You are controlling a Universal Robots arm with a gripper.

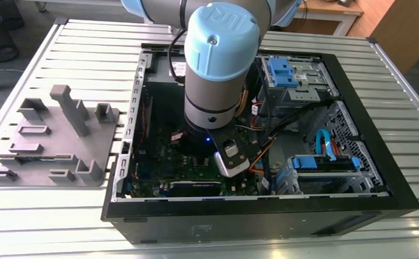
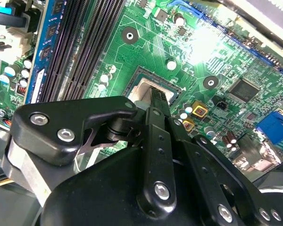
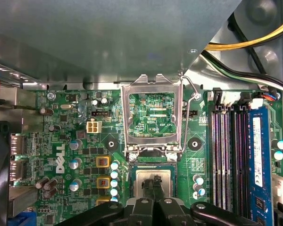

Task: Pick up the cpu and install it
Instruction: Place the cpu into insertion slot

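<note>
The cpu (image 3: pixel 144 178) is a small silver square lying flat in its socket on the green motherboard (image 3: pixel 75 141); in the second wrist view the cpu (image 2: pixel 142 88) shows as a pale patch inside the dark socket frame. My gripper (image 3: pixel 155 184) hangs straight over it with its black fingers drawn together and shut. The fingertips sit at the middle of the chip's top, gripper (image 2: pixel 156 94). Whether they touch the metal I cannot tell. The hinged silver socket plate (image 3: pixel 125 117) stands swung open beside the socket. In the exterior view the arm (image 1: pixel 211 81) reaches down into the open computer case (image 1: pixel 382 178).
Black memory slots (image 3: pixel 224 160) run along one side of the socket, yellow and black cables (image 3: pixel 254 44) above them. Case walls and blue drive bays (image 1: pixel 284 73) ring the board. A grey holder tray (image 1: pixel 51 143) lies on the slatted table at the exterior view's left.
</note>
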